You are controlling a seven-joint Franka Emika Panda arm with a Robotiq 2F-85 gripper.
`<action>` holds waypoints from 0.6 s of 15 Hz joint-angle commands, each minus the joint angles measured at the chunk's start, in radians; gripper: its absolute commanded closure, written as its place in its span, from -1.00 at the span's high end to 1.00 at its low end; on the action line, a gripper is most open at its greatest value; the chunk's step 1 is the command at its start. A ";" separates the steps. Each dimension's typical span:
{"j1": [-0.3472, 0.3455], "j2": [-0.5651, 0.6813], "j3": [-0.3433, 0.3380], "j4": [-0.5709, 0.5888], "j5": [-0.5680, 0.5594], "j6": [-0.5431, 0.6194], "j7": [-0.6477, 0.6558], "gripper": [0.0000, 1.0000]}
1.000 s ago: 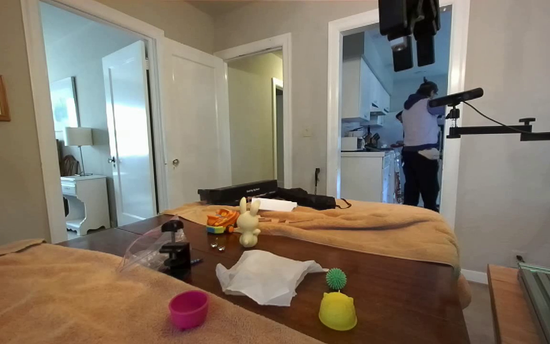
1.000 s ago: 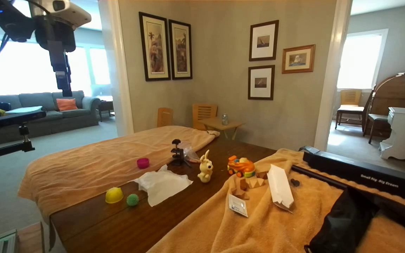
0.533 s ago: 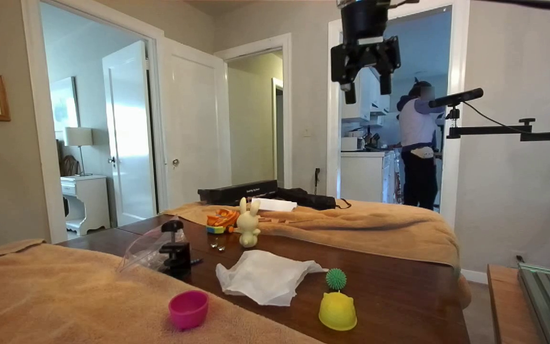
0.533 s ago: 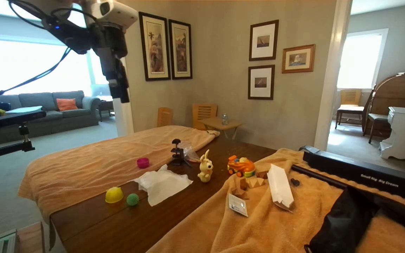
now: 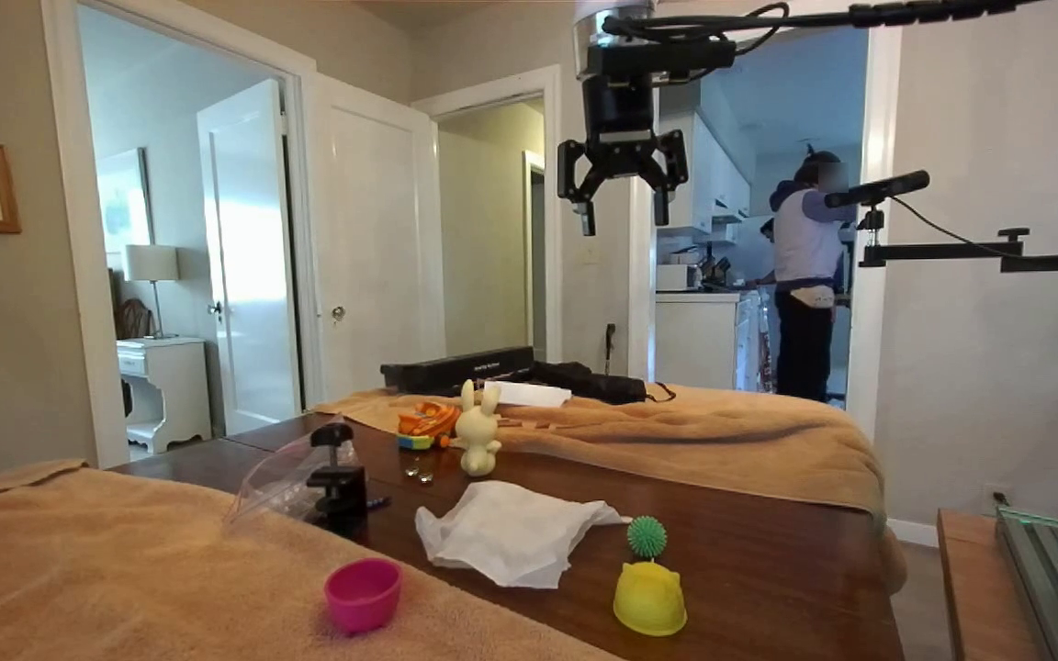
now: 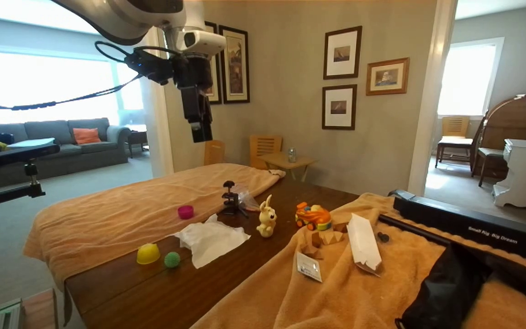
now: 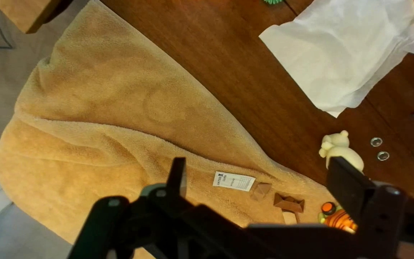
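Jaws spread apart, well above table [image 5: 759,542]; rabbit figure [image 6: 267,220] stands upright, long axis vertical, ears [image 5: 468,395] pointing up.

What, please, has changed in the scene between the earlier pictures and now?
In an exterior view, the gripper has moved left and down; its jaws are open, with nothing taken hold of or let go. The person farther back has shifted slightly. The yellow cup, green spiky ball, pink cup, white sheet and rabbit figure stayed put.

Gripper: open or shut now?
Open. In an exterior view the gripper hangs with its fingers well apart, nothing held between them.
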 commanded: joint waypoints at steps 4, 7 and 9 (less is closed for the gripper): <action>0.054 0.010 -0.047 0.011 -0.018 -0.005 0.017 1.00; 0.047 0.083 -0.060 0.057 -0.040 0.024 0.082 1.00; 0.042 0.138 -0.078 0.098 -0.043 0.057 0.136 1.00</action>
